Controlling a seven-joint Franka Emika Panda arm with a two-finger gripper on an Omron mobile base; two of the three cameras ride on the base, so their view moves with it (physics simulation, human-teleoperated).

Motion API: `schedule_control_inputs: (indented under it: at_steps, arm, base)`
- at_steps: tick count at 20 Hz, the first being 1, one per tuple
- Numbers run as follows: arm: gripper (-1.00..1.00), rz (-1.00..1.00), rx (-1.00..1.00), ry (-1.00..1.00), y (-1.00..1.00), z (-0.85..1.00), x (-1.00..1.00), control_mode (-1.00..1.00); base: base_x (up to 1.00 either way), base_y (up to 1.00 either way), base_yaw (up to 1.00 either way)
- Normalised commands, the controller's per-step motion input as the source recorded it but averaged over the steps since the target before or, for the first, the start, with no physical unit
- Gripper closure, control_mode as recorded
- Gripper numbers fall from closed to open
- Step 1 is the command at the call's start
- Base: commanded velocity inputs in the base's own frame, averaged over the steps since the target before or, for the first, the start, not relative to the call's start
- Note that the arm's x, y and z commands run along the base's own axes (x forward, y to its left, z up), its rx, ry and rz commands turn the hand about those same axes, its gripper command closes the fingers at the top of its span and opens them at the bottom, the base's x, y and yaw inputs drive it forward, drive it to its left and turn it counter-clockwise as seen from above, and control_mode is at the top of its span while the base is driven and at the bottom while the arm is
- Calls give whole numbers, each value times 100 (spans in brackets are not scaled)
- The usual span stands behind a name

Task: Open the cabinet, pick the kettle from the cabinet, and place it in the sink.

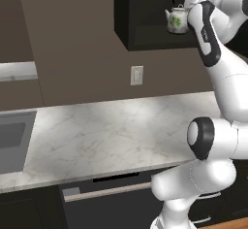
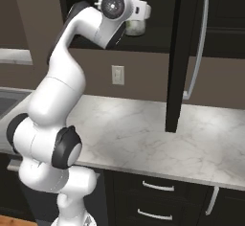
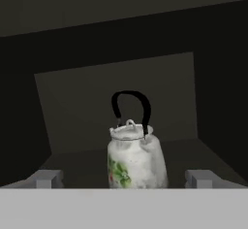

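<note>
- Upper cabinet (image 1: 127, 31): black, wall-mounted above the counter; its panelled door (image 2: 178, 57) stands swung out over the counter, edge-on in the right base view, with the long silver bar handle (image 2: 198, 43) running down its outer face.
- Kettle (image 3: 133, 157): small, white, with a green leaf pattern, a lid knob and a thin black arched handle; it stands upright on the cabinet's shelf floor (image 3: 193, 155), set back from the front edge. In the left base view the kettle (image 1: 177, 18) sits at the right end of the open compartment, spout pointing left.
- Gripper (image 3: 125, 178): held level in front of the open compartment, facing the kettle. The two fingertips (image 3: 46, 178) stand wide apart, one on each side of the kettle's body as seen from the hand view, and nothing is clasped between them; whether they touch it cannot be told.
- Arm (image 1: 213, 39): white with dark joints, raised from the base up to cabinet height; its wrist (image 2: 115, 5) partly covers the kettle in the right base view.
- Counter (image 1: 111, 126): white marble, running below the cabinet.
- Sink (image 1: 12, 138): grey recessed basin at the counter's left end, well apart from the kettle.
- Wall outlet (image 1: 137, 75): pale plate on the brown wall between counter and cabinet.
- Base drawers (image 2: 155, 186): black, with short silver handles, under the counter's front edge.
</note>
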Motion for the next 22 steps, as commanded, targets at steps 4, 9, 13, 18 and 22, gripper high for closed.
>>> schedule_control_inputs:
  at_steps: [4,9,13,18,22]
  arm:
    - [-100,0,0,0,-9,0,19,-100]
    - [-100,0,3,2,-1,-2,18,-100]
    - [-100,0,5,2,0,-1,21,-100]
    - [-100,0,6,0,-2,0,25,-100]
    - [-100,0,6,0,0,-2,22,-100]
  base:
    - [0,0,0]
    - [0,0,0]
    - [0,0,0]
    - [0,0,0]
    - [0,0,0]
